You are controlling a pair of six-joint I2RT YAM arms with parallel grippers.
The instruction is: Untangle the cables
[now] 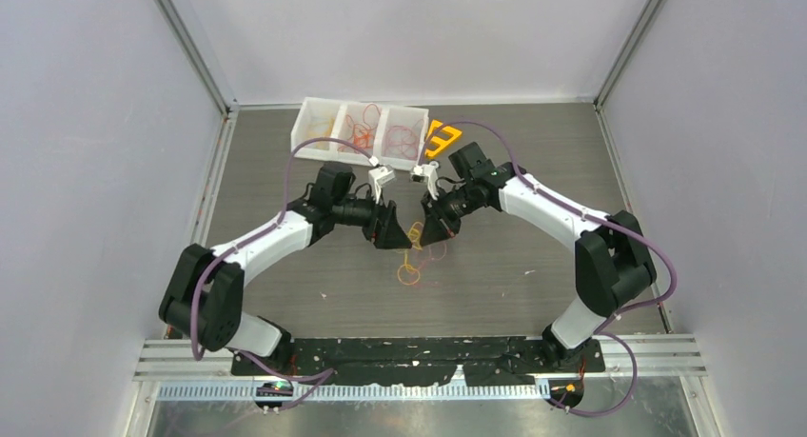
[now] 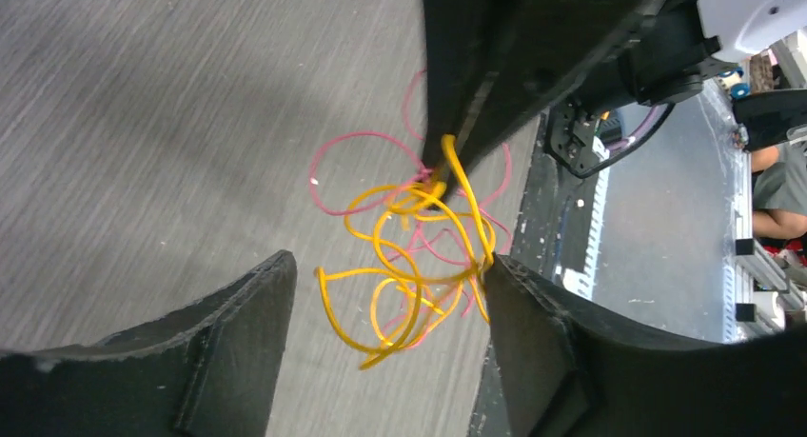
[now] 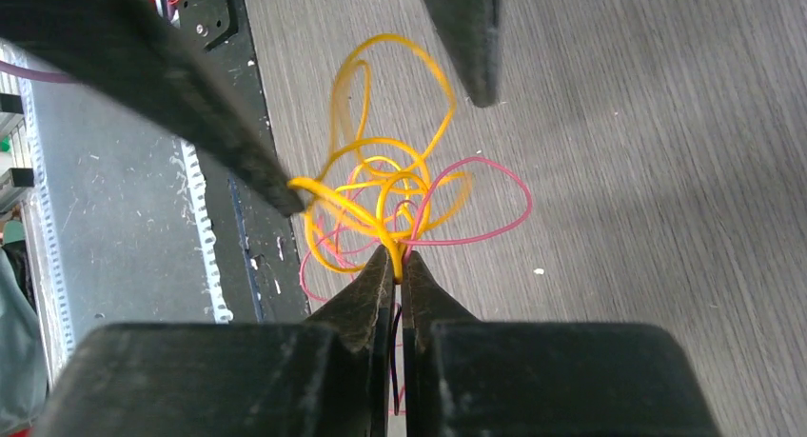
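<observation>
- Right gripper (image 3: 398, 258): the jaws are seen pressed together on the cables (image 3: 381, 204). The yellow strands are pinched at the very tips of the fingers.
- Left gripper (image 2: 390, 266): the jaws are held wide apart, one on either side of the clump. Nothing is clamped between them, though a yellow loop is seen lying against one fingertip (image 2: 495, 270).
- Cables: a small tangle of yellow and pink-red curls is shown between the two grippers, over the middle of the table (image 1: 533, 256). From the overhead view, loose loops are seen trailing down toward the near edge. Whether they rest on the surface cannot be told.
- White tray (image 1: 314, 109): three compartments are set at the far edge of the table, with thin red and yellow strands visible inside.
- Orange-yellow plastic triangle (image 1: 441, 138): placed just beside the tray's right end, well apart from the clump.
</observation>
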